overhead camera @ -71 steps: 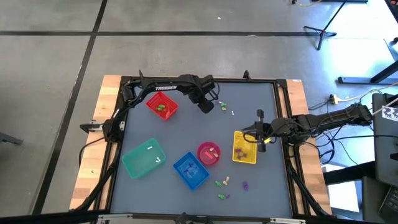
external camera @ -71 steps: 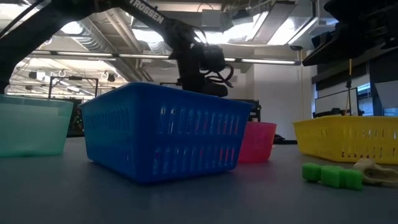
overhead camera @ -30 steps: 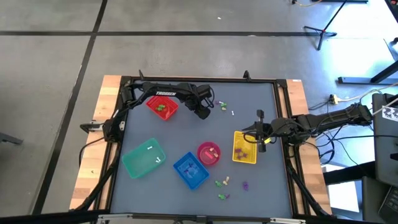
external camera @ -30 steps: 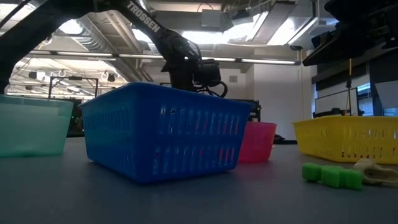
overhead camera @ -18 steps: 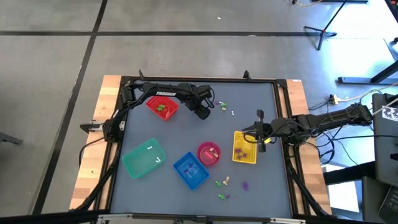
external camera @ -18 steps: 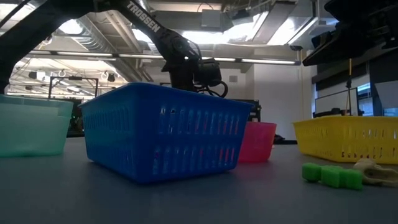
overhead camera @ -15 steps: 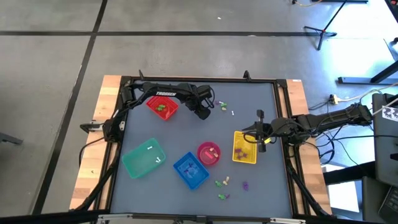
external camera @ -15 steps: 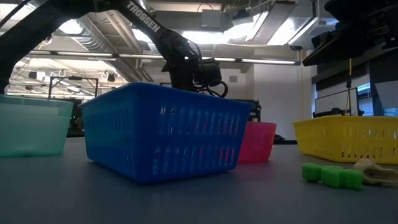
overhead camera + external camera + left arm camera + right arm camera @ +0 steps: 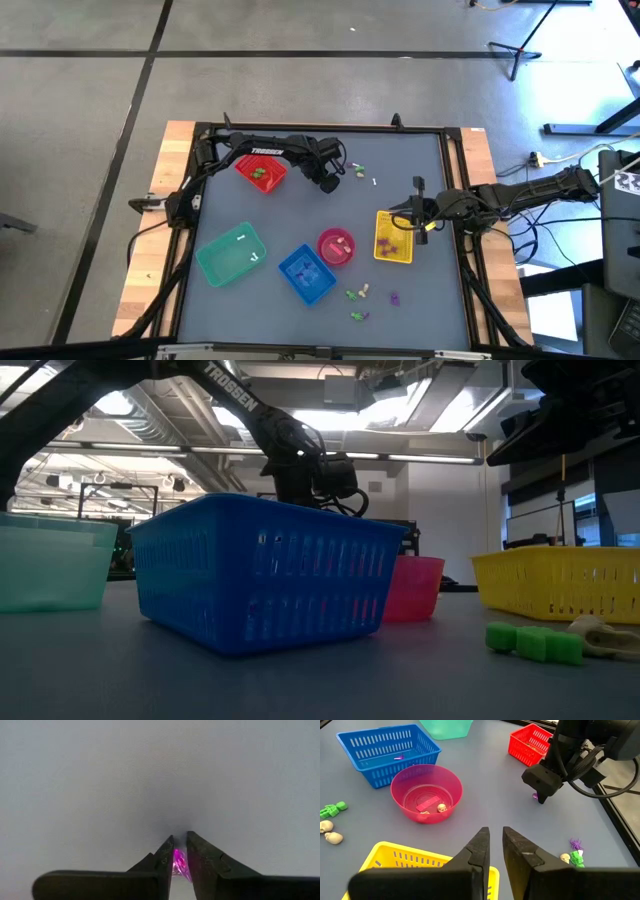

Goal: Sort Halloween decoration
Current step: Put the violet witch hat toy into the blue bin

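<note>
the left gripper (image 9: pixel 330 184) is down at the table (image 9: pixel 420 160), just beside the red basket (image 9: pixel 261 170), and its fingers (image 9: pixel 164 857) are pinched on a small purple trinket (image 9: pixel 179 861) — the left wrist view shows the bright piece wedged in the narrow gap between them, and the right wrist view shows the same trinket (image 9: pixel 535 796) at the tip, at or just above the surface. the step in hand looks like lifting this piece and carrying it to its basket; purple things already lie in the yellow basket (image 9: pixel 393 238) and one in the blue basket (image 9: pixel 390 751), so which bin is meant i cannot tell. to do it well, keep the pinch firm, rise straight before travelling, and open only once well inside the rim — a piece this small could slip or bounce out. more loose decorations (image 9: pixel 358 172) lie near the gripper, and another cluster (image 9: pixel 358 294) sits by the table's near edge. the right gripper (image 9: pixel 494 845) hangs over the yellow basket, fingers a little apart, holding nothing.
</note>
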You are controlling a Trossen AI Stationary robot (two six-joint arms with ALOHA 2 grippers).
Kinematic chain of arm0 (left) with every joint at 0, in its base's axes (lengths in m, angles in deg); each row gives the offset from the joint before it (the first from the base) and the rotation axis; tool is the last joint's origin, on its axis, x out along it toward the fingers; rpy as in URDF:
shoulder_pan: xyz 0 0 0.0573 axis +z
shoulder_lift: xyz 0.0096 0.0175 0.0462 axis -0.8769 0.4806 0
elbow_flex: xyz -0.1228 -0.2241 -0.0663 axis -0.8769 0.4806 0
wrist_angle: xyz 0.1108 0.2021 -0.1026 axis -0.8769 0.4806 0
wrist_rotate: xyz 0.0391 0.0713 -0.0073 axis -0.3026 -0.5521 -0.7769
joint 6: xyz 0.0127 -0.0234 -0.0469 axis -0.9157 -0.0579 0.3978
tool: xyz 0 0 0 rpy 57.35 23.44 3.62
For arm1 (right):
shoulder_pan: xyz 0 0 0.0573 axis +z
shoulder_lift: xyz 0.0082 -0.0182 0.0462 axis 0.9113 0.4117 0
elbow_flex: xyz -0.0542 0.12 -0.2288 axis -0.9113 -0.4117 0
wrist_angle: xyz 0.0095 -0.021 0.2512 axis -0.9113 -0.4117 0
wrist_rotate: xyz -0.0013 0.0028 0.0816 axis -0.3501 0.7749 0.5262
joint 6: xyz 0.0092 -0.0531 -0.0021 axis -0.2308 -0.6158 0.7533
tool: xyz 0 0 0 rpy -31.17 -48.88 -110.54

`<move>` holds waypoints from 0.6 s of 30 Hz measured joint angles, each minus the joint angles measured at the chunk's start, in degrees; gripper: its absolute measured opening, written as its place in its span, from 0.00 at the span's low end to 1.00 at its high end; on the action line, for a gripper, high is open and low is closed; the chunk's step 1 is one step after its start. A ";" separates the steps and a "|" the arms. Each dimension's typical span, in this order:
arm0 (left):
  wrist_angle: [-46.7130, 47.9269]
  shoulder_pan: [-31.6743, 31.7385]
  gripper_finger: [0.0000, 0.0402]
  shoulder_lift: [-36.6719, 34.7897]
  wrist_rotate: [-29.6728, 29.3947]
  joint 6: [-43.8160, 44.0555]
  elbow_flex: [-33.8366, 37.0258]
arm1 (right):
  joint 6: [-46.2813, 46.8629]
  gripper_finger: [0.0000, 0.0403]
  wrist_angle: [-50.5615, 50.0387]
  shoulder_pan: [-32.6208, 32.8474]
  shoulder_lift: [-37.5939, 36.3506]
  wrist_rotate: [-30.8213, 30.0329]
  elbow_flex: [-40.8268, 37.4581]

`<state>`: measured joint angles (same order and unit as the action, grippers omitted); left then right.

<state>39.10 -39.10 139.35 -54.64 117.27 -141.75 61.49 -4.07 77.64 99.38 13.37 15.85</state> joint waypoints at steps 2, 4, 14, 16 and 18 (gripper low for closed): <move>0.04 0.05 0.09 0.01 0.35 0.00 0.00 | 0.00 0.13 -0.01 0.01 0.00 0.00 0.01; 0.09 0.05 0.08 0.02 0.34 0.00 0.00 | 0.00 0.13 -0.02 0.02 0.00 0.00 0.00; 0.27 0.09 0.01 0.00 1.53 0.04 -0.02 | 0.00 0.13 -0.01 0.02 0.00 0.00 0.00; 0.29 0.11 0.01 0.00 1.64 0.04 -0.02 | 0.00 0.13 -0.01 0.00 -0.01 0.00 0.00; 0.30 0.09 0.00 0.00 1.65 0.05 -0.02 | 0.00 0.13 0.00 0.01 0.00 0.00 0.01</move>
<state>39.40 -39.01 139.35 -52.99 117.33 -141.77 61.49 -4.07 77.65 99.38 13.37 15.86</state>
